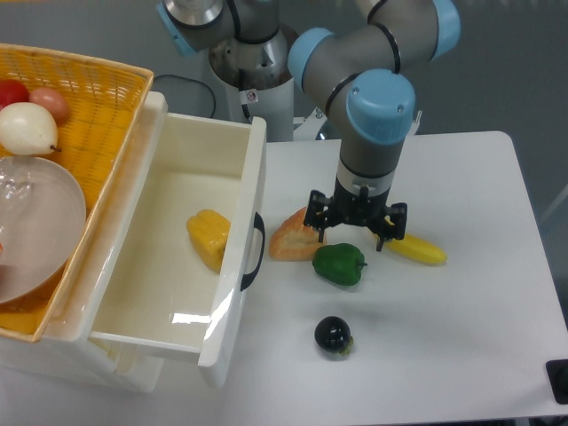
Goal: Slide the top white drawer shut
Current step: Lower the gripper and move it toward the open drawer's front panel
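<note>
The top white drawer (238, 257) stands pulled far out to the right, its black curved handle (252, 251) facing the table. A yellow food item (209, 238) lies inside it. My gripper (355, 224) hangs open above the table to the right of the drawer front, fingers spread wide left and right. It holds nothing. It hovers well above the table, slightly behind the green pepper (338, 264), between the orange wedge (295, 238) and the banana (410, 246). The gap to the handle is about a hand's width.
A yellow wicker basket (84, 106) sits on top of the unit at left, holding fruit and a clear bowl (31, 222). A small dark round fruit (333, 335) lies nearer the table's front. The robot base (248, 84) stands behind the drawer.
</note>
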You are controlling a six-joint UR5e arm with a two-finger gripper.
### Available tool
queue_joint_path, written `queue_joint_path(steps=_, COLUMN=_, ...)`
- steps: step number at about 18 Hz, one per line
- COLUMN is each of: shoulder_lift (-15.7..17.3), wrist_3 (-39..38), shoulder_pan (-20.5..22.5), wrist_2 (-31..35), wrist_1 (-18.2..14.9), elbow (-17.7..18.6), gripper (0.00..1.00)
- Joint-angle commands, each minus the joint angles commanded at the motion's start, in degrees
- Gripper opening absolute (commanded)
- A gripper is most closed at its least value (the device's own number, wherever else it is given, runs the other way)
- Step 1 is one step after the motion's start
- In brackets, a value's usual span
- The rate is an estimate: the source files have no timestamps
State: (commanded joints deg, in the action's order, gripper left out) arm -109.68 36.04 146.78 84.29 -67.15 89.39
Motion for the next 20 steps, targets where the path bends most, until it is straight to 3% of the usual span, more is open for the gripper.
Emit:
queue_joint_path(steps=7, shoulder_lift=-4.4, wrist_3=-0.53, shoulder_pan=-1.67, wrist_2=-2.46, wrist_1=-0.09, elbow=-2.28, gripper=1.0)
queue_joint_path(steps=20, shoulder_lift=-5.9, wrist_3=-0.79, shoulder_pan=-3.34, wrist_2=-3.43, wrist_1=-0.44, elbow=-2.82, gripper=1.0)
